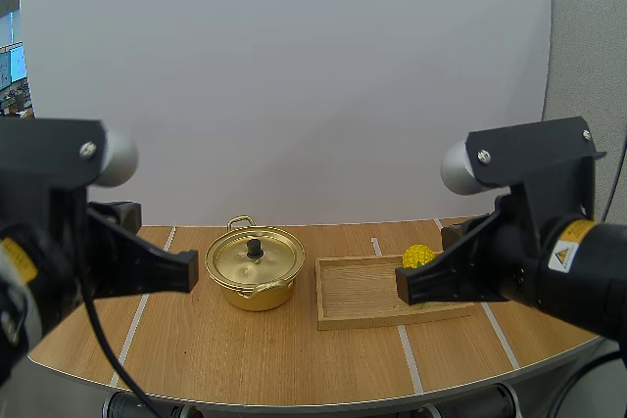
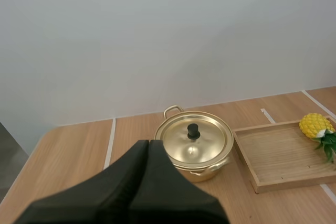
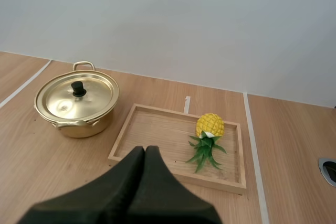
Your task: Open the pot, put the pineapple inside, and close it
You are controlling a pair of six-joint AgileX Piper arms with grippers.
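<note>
Pineapple (image 3: 209,128) first: it lies on its side in the wooden tray (image 3: 119,141), toward the tray's far right part, with its yellow body to the back and its green leaves pointing at the near rim. It looks like a small model fruit, so I judge it light and fairly stiff. The knobbly body should give the fingers purchase across its width, while the thin leaves would likely bend or slip and are best left alone. Nothing else is in the tray.

The pot (image 3: 84,125) stands on the desk (image 3: 37,166) just beside the tray and apart from it. Its lid (image 3: 63,100) is on, so what it holds cannot be seen. The polished gold metal looks rigid and slippery. The black knob (image 3: 79,88) at the lid's centre is the sensible hold, and the lid seems light enough for one arm.

The left fingers (image 2: 148,150) lie together on nothing, short of the pot. The right fingers (image 3: 145,153) lie together too, empty, short of the tray's near rim. By my reading, the lid has to come off first.
</note>
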